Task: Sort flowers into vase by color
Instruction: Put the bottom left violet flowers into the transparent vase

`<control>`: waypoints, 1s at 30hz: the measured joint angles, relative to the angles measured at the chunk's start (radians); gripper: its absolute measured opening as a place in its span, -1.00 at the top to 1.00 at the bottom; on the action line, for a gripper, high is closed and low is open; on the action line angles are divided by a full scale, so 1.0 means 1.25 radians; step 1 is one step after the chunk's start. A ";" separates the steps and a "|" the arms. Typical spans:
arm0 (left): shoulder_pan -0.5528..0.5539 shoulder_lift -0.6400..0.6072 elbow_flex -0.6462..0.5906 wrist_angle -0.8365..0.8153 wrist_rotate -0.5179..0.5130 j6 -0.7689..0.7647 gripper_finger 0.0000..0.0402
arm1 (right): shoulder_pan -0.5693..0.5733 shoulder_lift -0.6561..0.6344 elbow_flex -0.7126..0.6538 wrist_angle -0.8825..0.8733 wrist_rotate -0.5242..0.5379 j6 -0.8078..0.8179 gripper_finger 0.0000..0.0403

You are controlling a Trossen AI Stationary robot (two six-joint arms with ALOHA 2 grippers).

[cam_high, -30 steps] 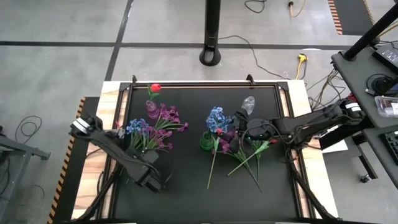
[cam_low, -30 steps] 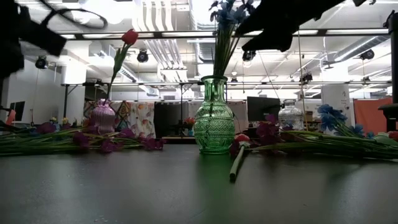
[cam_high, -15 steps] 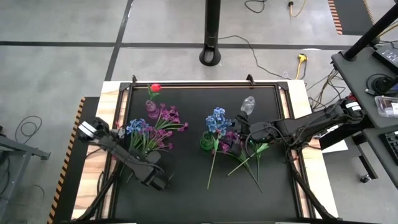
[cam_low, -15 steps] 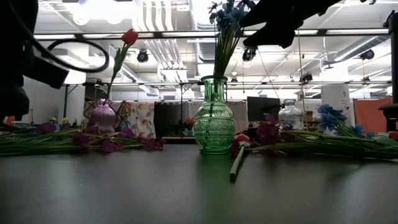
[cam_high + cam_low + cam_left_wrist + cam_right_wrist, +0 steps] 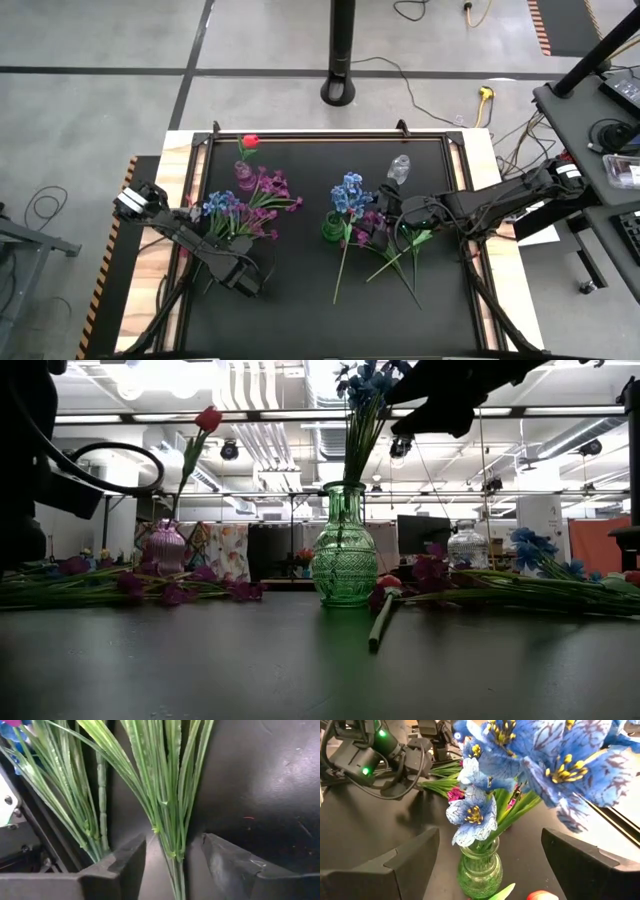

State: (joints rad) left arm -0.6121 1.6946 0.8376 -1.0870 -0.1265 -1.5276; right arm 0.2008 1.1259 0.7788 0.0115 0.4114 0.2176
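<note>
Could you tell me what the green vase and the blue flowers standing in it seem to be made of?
The green vase looks like pressed glass: translucent, glossy, with a moulded diamond pattern. The blue flowers look like artificial fabric: matte petals with printed dark veins and yellow stamens, probably on plastic stems.

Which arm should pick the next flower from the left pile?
Left. The left gripper already straddles green stems of that pile, fingers not yet shut on them. The right gripper hangs open by the green vase.

Overhead looked straight down; low camera faced level across table; wrist cameras sat close; green vase (image 5: pixel 345 547) shared by low, overhead and right-wrist views
</note>
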 joint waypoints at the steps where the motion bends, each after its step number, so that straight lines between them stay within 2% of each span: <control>1: 0.000 -0.001 0.000 0.002 0.000 -0.001 0.16 | 0.000 0.000 0.000 0.000 0.000 0.000 -0.70; 12: 0.001 -0.015 0.013 -0.002 0.008 -0.007 0.95 | 0.004 -0.005 0.001 -0.014 -0.001 0.005 -0.70; 18: -0.002 -0.043 0.014 -0.004 0.012 0.003 0.97 | 0.031 -0.030 0.002 -0.019 -0.003 0.006 -0.70; 23: -0.017 -0.104 0.038 -0.008 0.008 0.039 0.99 | 0.056 -0.065 0.002 -0.033 -0.002 0.007 -0.70; 26: -0.033 -0.150 0.066 -0.010 -0.035 0.064 0.99 | 0.071 -0.083 0.002 -0.036 -0.001 0.007 -0.70; 30: -0.056 -0.210 0.121 -0.044 -0.143 0.077 1.00 | 0.088 -0.101 0.002 -0.052 -0.001 0.009 -0.70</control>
State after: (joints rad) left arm -0.6824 1.4316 0.9893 -1.1420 -0.3053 -1.4320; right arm 0.3113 0.9997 0.7807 -0.0536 0.4107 0.2283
